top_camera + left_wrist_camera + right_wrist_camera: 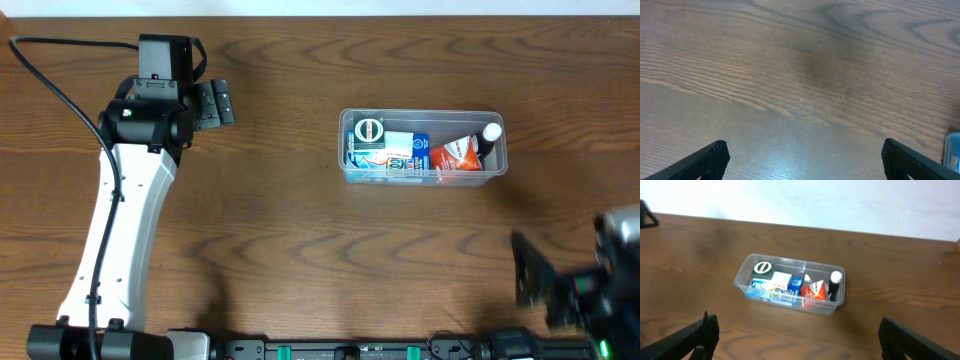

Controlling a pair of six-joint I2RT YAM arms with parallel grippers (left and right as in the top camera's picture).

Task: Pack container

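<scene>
The left jaws stood spread wide over bare wood, holding nothing, toward the far left corner of the bench [280,260]. The right jaws were spread just as wide and empty, high up by the near right corner and facing across the bench.

Well apart from both sat the container [420,113], right of the middle and nearer the far edge. In it lay a round green-topped tin [369,130], a blue and white box [400,152], a red packet [455,155] and a dark bottle with a white cap [490,135] at its right end. No loose item showed on the bench.

By my judgement the tub was close to full. The light plastic would likely slide if a jaw caught its rim. The tilted packet could ride up or spill if anything more were pressed in.
</scene>
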